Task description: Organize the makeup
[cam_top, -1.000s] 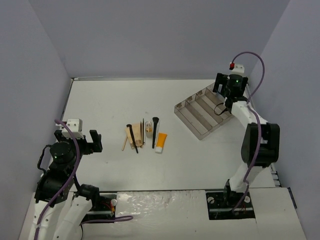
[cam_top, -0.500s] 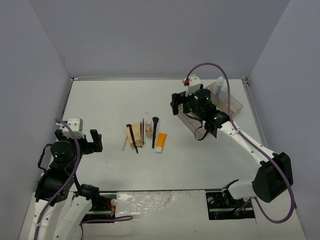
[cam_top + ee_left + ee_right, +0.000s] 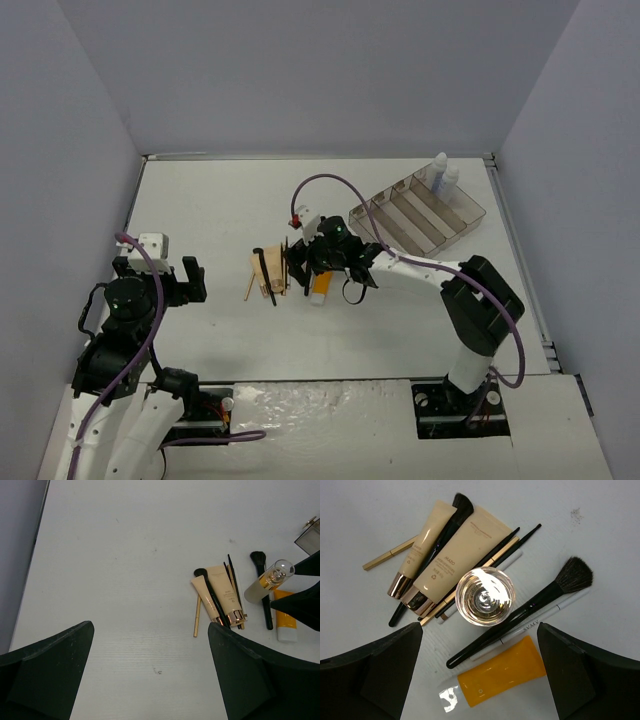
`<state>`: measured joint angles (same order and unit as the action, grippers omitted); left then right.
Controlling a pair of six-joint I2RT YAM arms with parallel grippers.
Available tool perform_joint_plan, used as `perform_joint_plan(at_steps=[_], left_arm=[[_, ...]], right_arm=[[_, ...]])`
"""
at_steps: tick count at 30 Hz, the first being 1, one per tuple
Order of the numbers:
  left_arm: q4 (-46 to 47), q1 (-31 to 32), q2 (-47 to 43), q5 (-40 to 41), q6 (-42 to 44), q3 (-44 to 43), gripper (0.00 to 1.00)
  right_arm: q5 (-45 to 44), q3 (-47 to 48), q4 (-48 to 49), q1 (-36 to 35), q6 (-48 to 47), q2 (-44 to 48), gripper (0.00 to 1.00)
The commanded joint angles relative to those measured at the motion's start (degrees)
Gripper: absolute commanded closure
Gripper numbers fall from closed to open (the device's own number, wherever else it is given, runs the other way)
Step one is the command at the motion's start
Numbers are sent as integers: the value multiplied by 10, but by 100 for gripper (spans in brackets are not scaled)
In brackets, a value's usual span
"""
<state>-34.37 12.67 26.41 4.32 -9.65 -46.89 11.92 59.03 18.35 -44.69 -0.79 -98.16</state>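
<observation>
In your right wrist view, the wider tan tube [image 3: 462, 547], just left of the round glass vial [image 3: 485, 596], reads "MAZO" above smaller print too fine to make out. Right of the vial, a thin white stick [image 3: 532, 625] carries letters resembling "SVMV".

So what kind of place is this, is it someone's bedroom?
Probably not a bedroom: it looks like a robot test booth. Bare grey walls box in a plain white table. The left arm and right arm stand at its near edge. The makeup is laid out near a clear tray.
</observation>
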Motion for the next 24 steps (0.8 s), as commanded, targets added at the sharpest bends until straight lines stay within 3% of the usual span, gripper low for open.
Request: perform_joint_plan(at_steps=[1,12,24], left_arm=[[36,-4,12,-1,-7,-7,3],[36,-4,12,-2,-7,-7,3],[37,-4,13,-3,-7,-7,3]], right_arm=[[16,33,69,-3,-14,-18,6],[7,38,108,-5,-19,-55,22],[0,49,121,-5,-22,-75,49]])
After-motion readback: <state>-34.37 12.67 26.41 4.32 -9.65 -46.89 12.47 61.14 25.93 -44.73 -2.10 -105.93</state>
